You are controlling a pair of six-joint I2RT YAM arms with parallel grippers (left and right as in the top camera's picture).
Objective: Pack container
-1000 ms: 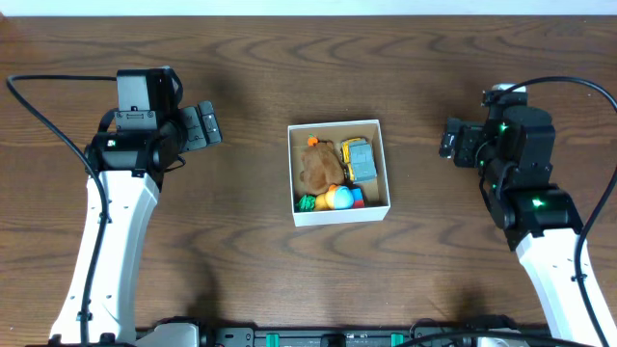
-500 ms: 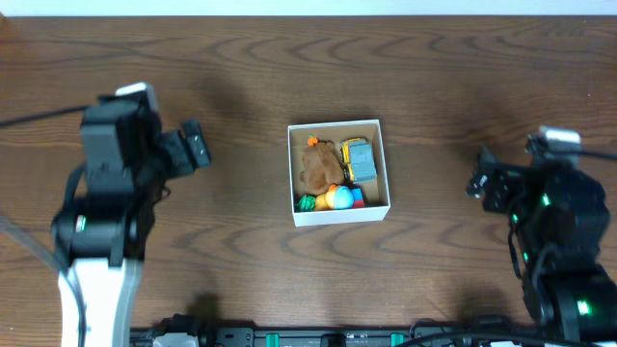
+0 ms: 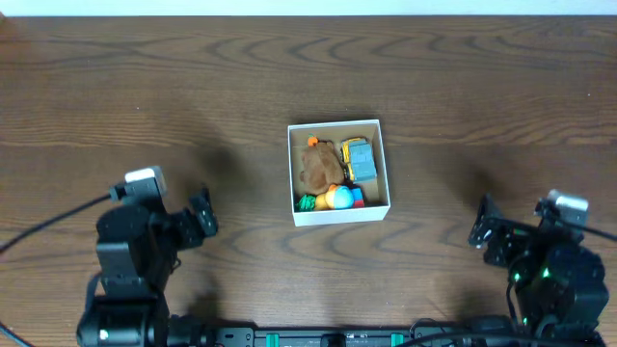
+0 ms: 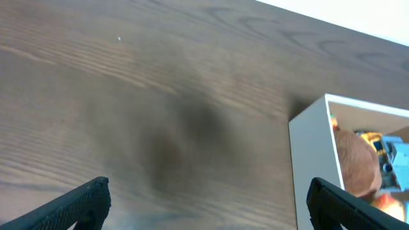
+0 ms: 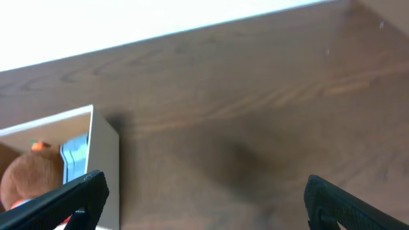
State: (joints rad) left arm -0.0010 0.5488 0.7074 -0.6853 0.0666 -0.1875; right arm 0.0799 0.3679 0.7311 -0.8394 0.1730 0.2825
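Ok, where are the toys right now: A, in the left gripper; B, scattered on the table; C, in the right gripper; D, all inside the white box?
D: the toys sit inside the container, while the left gripper and right gripper are both open and empty, away from it.

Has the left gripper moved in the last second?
Yes. In the overhead view the left gripper has drawn back, from level with the container's far edge to about level with its near edge.
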